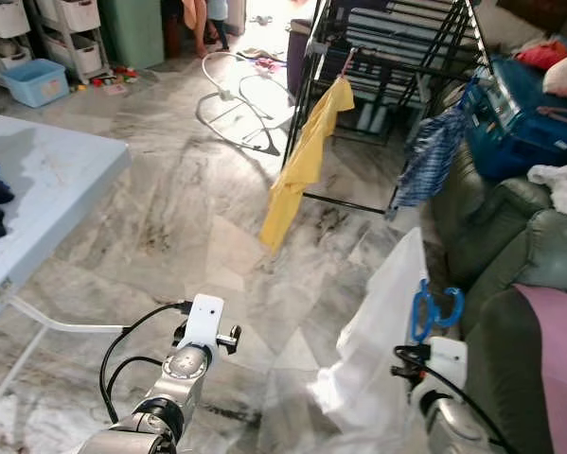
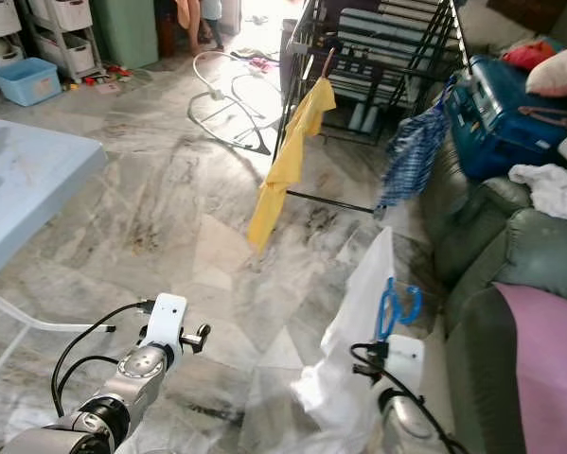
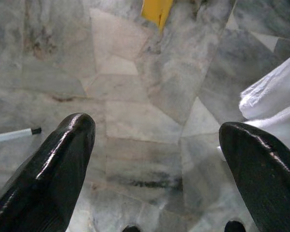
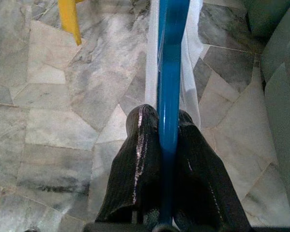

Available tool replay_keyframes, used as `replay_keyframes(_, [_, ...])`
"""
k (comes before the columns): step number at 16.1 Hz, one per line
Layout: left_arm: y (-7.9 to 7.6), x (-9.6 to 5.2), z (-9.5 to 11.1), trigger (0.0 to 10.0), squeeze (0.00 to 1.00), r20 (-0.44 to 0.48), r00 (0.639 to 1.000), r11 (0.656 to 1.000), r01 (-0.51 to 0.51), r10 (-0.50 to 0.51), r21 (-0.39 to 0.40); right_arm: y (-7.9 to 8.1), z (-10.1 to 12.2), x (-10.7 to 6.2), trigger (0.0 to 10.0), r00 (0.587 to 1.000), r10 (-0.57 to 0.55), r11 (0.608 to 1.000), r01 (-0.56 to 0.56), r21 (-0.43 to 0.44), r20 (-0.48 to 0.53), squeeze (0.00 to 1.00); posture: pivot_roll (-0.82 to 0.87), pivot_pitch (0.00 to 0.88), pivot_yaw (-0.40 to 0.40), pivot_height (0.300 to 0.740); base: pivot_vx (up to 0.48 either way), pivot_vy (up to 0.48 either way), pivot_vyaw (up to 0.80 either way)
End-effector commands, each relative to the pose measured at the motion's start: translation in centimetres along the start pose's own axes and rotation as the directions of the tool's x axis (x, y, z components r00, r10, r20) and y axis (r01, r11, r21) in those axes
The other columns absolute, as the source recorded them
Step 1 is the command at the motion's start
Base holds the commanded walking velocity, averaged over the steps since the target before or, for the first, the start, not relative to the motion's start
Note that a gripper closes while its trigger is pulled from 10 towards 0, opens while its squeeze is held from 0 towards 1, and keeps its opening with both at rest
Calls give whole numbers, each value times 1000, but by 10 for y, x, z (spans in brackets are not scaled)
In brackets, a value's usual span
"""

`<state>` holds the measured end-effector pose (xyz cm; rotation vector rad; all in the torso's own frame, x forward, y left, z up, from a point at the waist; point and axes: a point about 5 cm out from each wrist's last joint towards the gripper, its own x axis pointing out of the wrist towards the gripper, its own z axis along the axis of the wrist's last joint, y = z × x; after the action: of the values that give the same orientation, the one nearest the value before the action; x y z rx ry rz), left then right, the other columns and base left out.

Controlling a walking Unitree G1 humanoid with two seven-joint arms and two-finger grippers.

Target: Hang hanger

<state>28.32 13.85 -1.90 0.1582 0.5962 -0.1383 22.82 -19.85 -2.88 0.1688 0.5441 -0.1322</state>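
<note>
Carrying the blue hanger [image 4: 170,63] with its white garment [image 1: 378,350] clamped between the right gripper [image 4: 168,140] fingers, low beside the green sofa [image 1: 510,284], the robot apparently needed to reach the black drying rack [image 1: 397,57] ahead, left gripper [image 3: 154,145] spread empty.

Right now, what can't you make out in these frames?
- Blue hanger: its lower part, hidden by the white garment in the eye views.
- Right gripper: arm cut off by the eye views' bottom edge.
- Drying rack: top cut off by the upper edge.
- Person: cut off by the upper edge.
</note>
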Motion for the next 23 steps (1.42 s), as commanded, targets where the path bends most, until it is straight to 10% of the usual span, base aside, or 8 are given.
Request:
replay_keyframes(1, [-2, 0, -3, 10000, 0, -19, 1000, 1000, 1, -1, -6, 2, 15, 4, 0, 998, 0, 1000, 0, 2, 68, 0, 146, 0, -185, 740, 0, 0, 0])
replay_keyframes(9, [-3, 2, 8, 10000, 0, 22, 996, 996, 84, -83, -12, 9, 17, 9, 510, 992, -48, 998, 43, 45, 119, 0, 144, 0, -145, 740, 0, 0, 0])
replay_keyframes(11, [-3, 2, 9, 10000, 0, 22, 994, 995, 102, -103, 5, 7, 10, 4, 10000, 990, -74, 996, 67, 54, 124, 0, 109, 0, -128, 740, 142, 0, 0])
replay_keyframes(23, [-9, 0, 3, 10000, 0, -2, 989, 988, 148, -148, 35, 0, 0, -9, 10000, 985, -86, 995, 78, 56, 151, 0, 54, 0, -101, 740, 384, 0, -67])
